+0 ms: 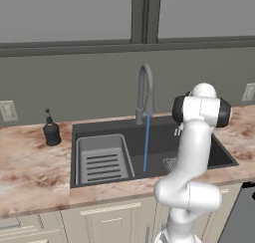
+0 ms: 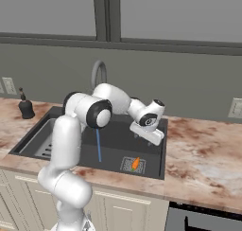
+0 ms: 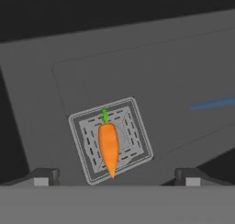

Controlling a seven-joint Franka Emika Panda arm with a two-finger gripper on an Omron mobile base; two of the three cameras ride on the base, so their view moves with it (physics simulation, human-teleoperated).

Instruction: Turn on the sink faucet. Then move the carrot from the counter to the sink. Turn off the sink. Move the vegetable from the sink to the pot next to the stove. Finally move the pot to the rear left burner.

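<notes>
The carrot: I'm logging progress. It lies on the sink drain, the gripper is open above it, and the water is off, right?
Not quite. Water still runs from the faucet, as the left base view shows. The carrot does lie on the drain, under the open gripper.

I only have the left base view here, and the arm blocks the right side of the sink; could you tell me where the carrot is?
Observer: The carrot lies in the sink, on the square drain grate at the basin floor.
Operator: Thank you. Is the gripper holding it?
Observer: No. In the hand view the finger tips stand wide apart, above the carrot, with nothing between them.
Operator: Is the water hitting the carrot?
Observer: No. In the right base view the blue stream lands on the basin floor to the left of the grate, apart from the carrot.
</notes>
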